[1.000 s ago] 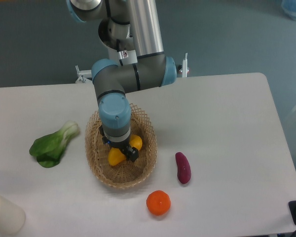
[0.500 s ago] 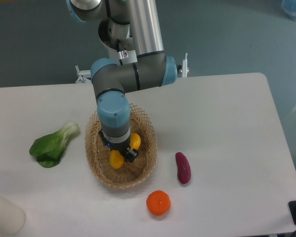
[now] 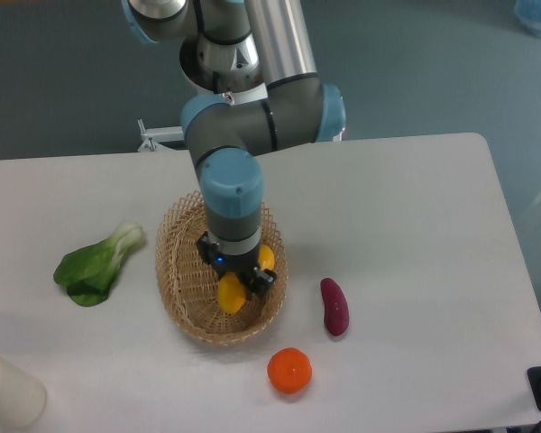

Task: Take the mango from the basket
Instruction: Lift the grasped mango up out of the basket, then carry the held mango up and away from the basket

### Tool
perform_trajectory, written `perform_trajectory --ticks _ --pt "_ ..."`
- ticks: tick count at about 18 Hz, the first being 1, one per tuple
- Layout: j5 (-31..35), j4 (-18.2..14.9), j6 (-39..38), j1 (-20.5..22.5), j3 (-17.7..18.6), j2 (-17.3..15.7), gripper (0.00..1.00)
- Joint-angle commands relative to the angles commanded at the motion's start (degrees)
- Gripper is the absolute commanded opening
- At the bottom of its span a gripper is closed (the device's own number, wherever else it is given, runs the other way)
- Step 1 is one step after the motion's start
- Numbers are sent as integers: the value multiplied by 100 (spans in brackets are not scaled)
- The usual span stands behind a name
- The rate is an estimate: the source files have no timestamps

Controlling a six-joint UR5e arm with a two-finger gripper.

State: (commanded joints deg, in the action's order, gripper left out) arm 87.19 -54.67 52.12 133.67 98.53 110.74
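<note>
Gripper: we see the gripper [image 3: 239, 281] pointing down over the right half of the basket, its jaws closed on the mango — a dark finger [image 3: 263, 280] shows against the fruit's right side.
Mango: the mango [image 3: 232, 295] sits between the jaws, one yellow end sticking out below them toward us and an orange-tinged end showing beside the wrist on the right; we cannot tell whether it touches the basket floor or hangs clear of it.
Basket: the basket [image 3: 182, 271] lies under the jaws, oval and woven, its open lattice rim showing to the left and in front of them; the arm hides part of the far rim.
Arm: the arm [image 3: 243, 144] comes in from the far edge of the table [image 3: 415, 234] and bends straight down to the jaws.
Orange: an orange [image 3: 289, 370] rests on the table in front of the jaws and a little right — outside the basket.
Eggplant: a purple eggplant [image 3: 334, 306] lies right of the jaws, near the basket rim but apart from it.
Greens: a leafy green [image 3: 97, 263] lies well to the left of the jaws.
Cup: a pale cup [image 3: 7, 391] stands far left and nearer to us.
</note>
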Motion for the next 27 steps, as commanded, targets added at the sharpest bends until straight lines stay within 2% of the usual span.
perform_trajectory --ticks 9,12,15,19,23,27 --pt "26 -35 1054 835 0 -132 26" --pt "53 -254 1659 1204 -17 -167 26" --pt "53 -298 2012 1450 -193 -141 26" --pt "70 -667 2057 1732 -606 -9 26" --pt "97 -615 2662 1811 -747 140 27" --pt "97 -641 2882 1943 -896 202 29"
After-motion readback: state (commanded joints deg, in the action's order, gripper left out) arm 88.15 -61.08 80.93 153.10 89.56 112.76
